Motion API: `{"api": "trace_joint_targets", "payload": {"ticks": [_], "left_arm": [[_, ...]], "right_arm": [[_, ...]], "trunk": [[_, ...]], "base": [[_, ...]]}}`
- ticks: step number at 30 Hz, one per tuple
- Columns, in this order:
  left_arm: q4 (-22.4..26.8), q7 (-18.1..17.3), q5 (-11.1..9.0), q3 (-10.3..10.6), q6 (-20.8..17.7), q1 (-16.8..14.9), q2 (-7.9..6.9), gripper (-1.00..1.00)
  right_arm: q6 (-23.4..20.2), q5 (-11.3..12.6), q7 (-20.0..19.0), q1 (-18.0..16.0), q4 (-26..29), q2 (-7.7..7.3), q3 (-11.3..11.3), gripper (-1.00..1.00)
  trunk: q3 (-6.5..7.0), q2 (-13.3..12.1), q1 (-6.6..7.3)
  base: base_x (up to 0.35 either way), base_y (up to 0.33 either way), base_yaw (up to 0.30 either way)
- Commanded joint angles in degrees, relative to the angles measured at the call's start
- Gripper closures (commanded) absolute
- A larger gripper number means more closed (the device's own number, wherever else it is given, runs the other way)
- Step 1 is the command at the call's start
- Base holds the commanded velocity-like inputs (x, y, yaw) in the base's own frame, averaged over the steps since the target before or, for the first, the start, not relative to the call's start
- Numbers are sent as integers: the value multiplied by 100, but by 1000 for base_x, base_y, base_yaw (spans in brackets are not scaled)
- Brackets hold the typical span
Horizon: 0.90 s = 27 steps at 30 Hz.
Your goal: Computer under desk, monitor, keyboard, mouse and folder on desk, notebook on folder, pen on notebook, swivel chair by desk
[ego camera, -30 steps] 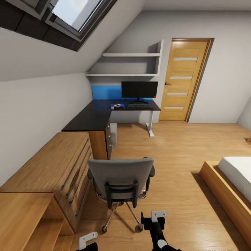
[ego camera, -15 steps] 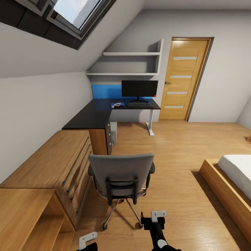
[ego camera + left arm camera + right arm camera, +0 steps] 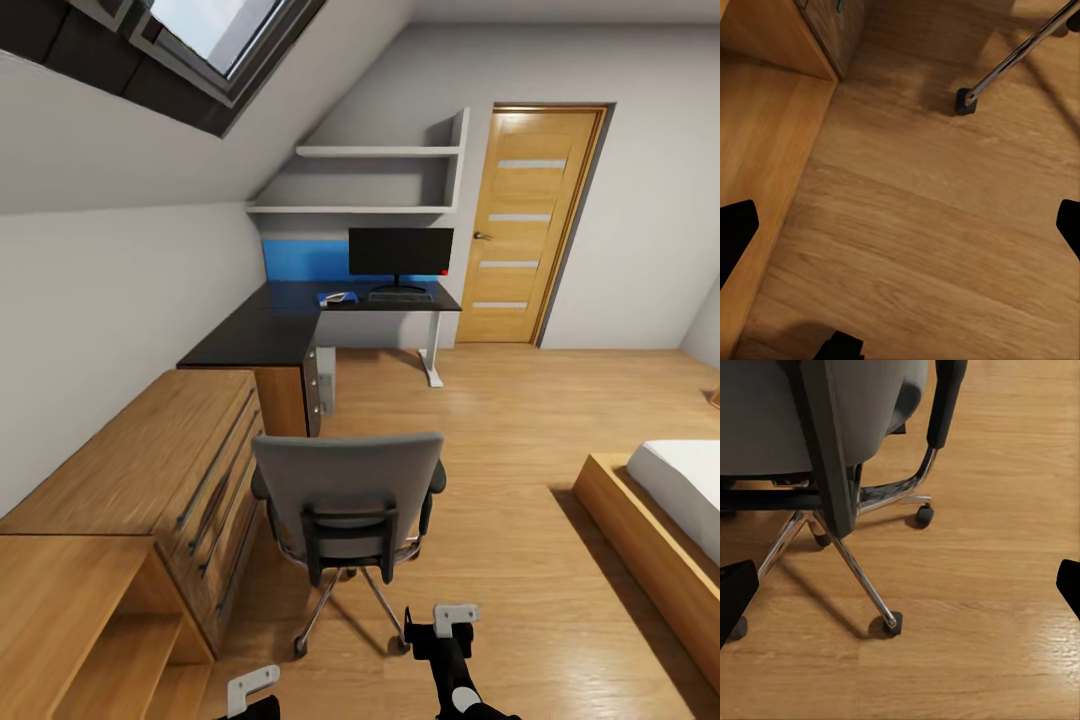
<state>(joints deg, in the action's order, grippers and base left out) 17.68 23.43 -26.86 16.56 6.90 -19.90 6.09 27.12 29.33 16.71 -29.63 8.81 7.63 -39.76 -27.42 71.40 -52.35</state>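
We stand behind the swivel chair [image 3: 345,500], its backrest facing us and seat facing the far bench [image 3: 300,325]. Left pincer [image 3: 900,229] and right pincer [image 3: 900,585] both hang spread, empty. Best push squarely on the backrest so the casters roll straight.

head: high, looking down the room past swivel chair [image 3: 345,505] to bench [image 3: 300,320]
left wrist: low over floor [image 3: 930,225]
right wrist: close behind the chair
shared: chair base
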Motion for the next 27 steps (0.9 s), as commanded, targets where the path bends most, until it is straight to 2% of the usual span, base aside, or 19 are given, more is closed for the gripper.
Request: {"api": "trace_joint_targets", "payload": {"ticks": [1,22,27], "left_arm": [[-2,30,-62,49,27,-5,-3,-100],[-2,39,-65,49,36,-5,5,-100],[-2,39,-64,49,32,-5,6,-100]], "right_arm": [[12,29,34,-5,-2,1,-50,-100],[12,29,34,-4,-2,2,-50,-100],[12,29,34,-4,-2,2,-50,-100]], "trunk": [[-24,45,-23],[-401,887,-484],[-491,1088,-594]], "base": [[0,0,0],[0,1,0],[0,129,0]]}}
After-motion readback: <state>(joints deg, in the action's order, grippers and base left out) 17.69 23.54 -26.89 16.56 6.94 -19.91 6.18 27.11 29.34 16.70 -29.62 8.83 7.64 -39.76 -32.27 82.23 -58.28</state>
